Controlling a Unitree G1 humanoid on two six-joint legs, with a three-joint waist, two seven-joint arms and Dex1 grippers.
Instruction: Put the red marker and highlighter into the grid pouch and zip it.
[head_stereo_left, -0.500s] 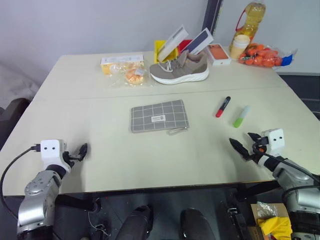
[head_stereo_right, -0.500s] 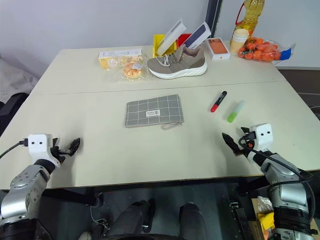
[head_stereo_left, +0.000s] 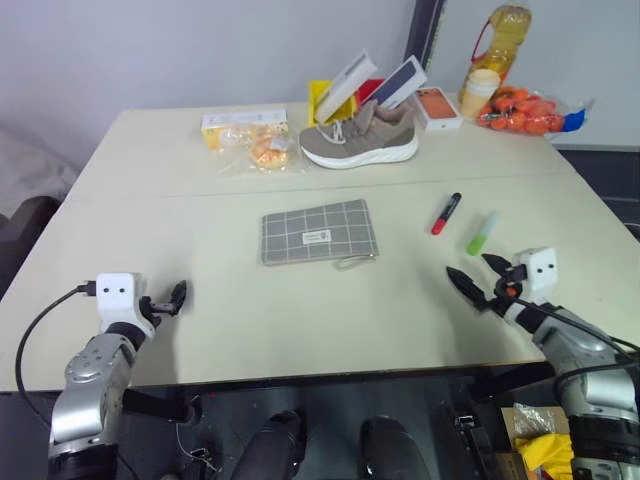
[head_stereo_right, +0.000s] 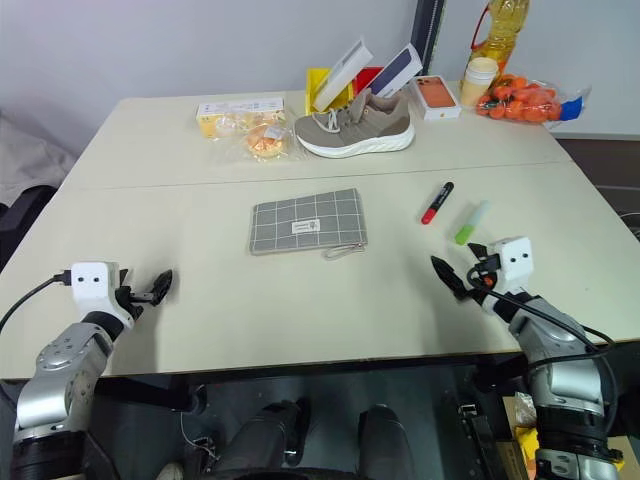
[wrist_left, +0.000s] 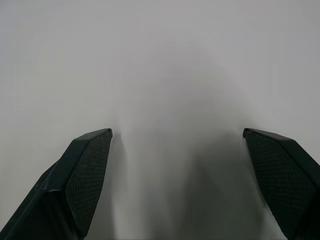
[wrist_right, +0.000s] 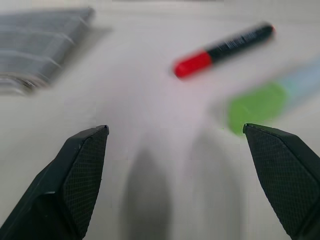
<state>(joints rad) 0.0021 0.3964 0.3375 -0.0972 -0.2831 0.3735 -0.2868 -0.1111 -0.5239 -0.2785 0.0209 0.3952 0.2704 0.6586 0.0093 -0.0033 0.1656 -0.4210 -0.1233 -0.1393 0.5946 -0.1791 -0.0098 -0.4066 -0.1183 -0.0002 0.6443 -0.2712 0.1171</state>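
The right gripper (head_stereo_left: 476, 281) hangs just above the table (head_stereo_left: 200, 180) near its front edge, its two black fingers spread wide with nothing between them, and the green highlighter (head_stereo_left: 482, 233) lies close by at its 12 o'clock, with the red marker (head_stereo_left: 446, 213) just beside that at 11 o'clock. The left gripper (head_stereo_left: 172, 297) is wide open and empty too, over bare table at the front left. The grid pouch (head_stereo_left: 319, 232) lies flat in the middle of the table, at 9 o'clock from the two pens and apart from them.
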